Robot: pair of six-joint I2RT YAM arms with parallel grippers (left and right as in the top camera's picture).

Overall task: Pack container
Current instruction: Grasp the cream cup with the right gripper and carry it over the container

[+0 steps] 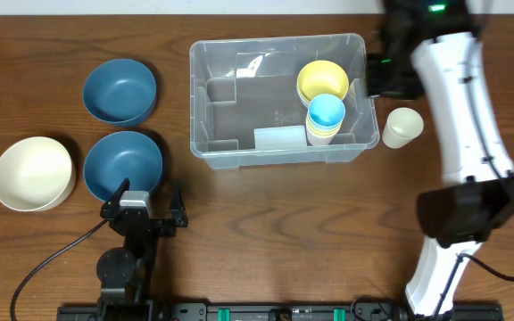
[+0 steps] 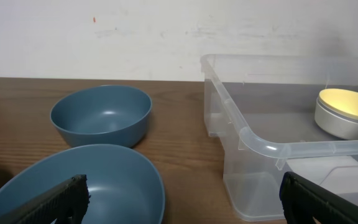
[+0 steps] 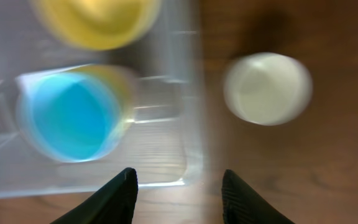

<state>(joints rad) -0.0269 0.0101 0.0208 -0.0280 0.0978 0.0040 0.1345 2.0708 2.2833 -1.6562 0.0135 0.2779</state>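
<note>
The clear container (image 1: pixel 275 157) stands mid-table. It holds a yellow bowl (image 1: pixel 322 78) and a blue cup (image 1: pixel 326 111) nested on yellow cups. A cream cup (image 1: pixel 402 127) stands on the table just outside its right wall. My right gripper (image 1: pixel 380 80) hangs high over that wall. In the right wrist view the gripper (image 3: pixel 179 196) is open and empty, with the blue cup (image 3: pixel 67 115) to its left and the cream cup (image 3: pixel 267 87) to its right. My left gripper (image 1: pixel 141 209) is open and empty, at the near edge of the near blue bowl (image 2: pixel 92 186).
A second blue bowl (image 1: pixel 120 90) sits behind the near one (image 1: pixel 123 165), and a cream bowl (image 1: pixel 32 172) lies at the far left. In the left wrist view the container's corner (image 2: pixel 260 146) is at the right, beside the far blue bowl (image 2: pixel 101 115).
</note>
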